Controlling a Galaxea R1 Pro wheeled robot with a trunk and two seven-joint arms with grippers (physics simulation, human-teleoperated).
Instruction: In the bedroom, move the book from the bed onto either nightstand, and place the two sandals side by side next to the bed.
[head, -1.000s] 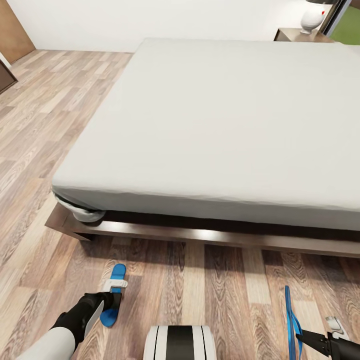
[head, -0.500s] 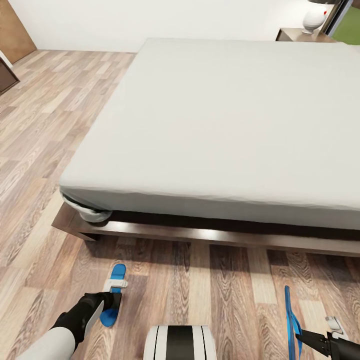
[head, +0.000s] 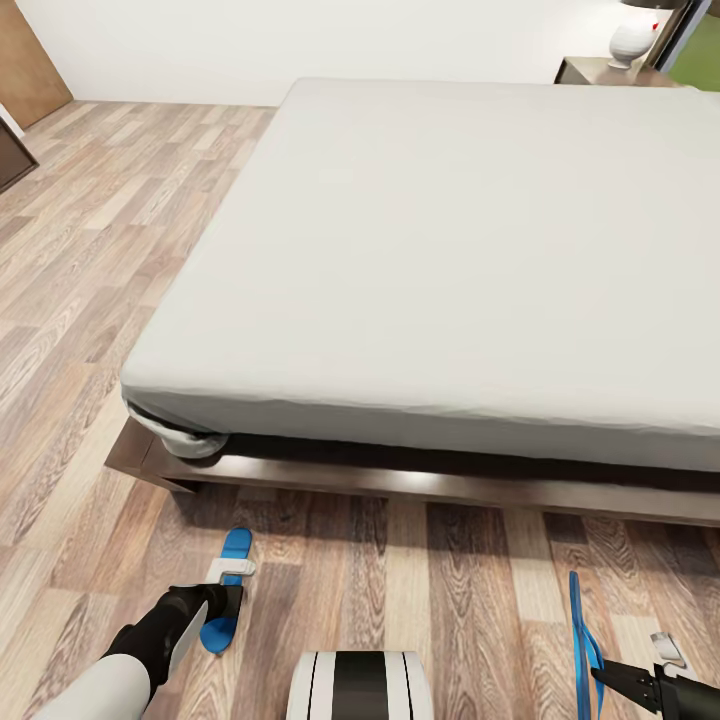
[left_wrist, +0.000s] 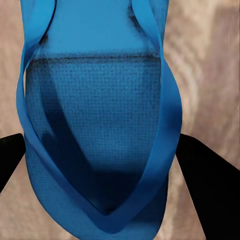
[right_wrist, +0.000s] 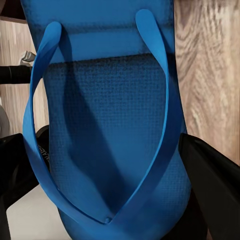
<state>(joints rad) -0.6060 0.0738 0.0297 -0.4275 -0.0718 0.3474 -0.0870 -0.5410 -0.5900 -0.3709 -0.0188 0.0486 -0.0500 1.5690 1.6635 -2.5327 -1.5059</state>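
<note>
Gripping one blue sandal each, left tool (head: 222, 604) and right tool (head: 612, 682) sit well apart at the frame's bottom, before the bed (head: 450, 260).

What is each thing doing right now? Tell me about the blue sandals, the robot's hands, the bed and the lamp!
Left sandal: flat, sole level, held over the floor.
Right sandal: tipped on edge, held.
Left gripper: shut on left sandal.
Right gripper: shut on right sandal.
Bed: mattress bare, no book in sight.
Lamp: upright on nightstand.

Two blue sandals (head: 226, 588) (head: 583, 640), well apart, beside the bed (head: 450, 250).
</note>
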